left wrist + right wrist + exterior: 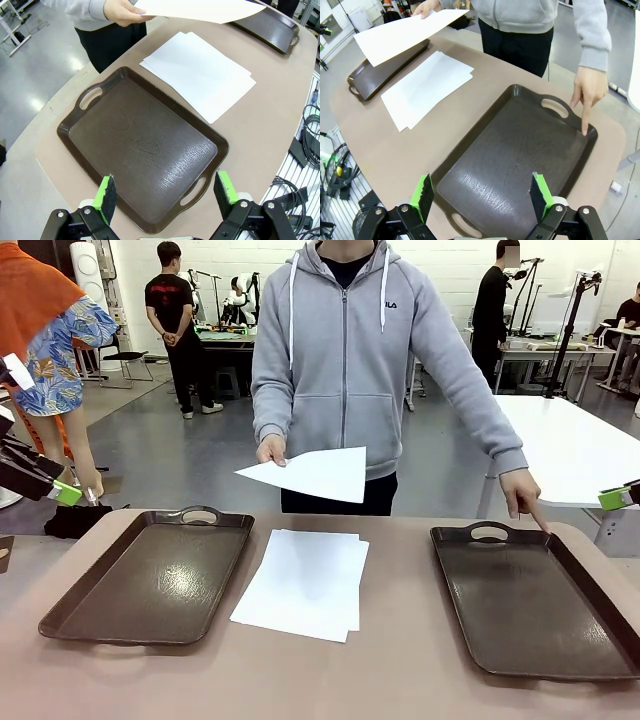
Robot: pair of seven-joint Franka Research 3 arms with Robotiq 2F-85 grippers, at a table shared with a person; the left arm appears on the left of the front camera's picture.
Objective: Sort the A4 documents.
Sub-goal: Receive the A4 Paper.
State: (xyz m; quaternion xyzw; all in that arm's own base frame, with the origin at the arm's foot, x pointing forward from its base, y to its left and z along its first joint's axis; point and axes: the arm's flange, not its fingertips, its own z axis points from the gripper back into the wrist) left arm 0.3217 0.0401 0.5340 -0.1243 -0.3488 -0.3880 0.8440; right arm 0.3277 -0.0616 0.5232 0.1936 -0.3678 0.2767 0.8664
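Note:
A stack of white A4 documents (303,582) (199,73) (424,87) lies on the table between two brown trays. The person holds one more sheet (315,474) (200,9) (402,34) in one hand above the table's far edge. Their other hand (522,492) (587,92) points a finger at the far corner of the right tray (530,600) (520,160). My left gripper (166,193) hangs open above the near end of the left tray (155,575) (142,145). My right gripper (481,196) is open over the right tray's near end. Both trays hold nothing.
The tan tabletop (400,670) carries the two trays and the paper stack. The person in a grey hoodie (350,360) stands at the far edge. A green fingertip pad shows at each side of the front view (66,494) (614,498).

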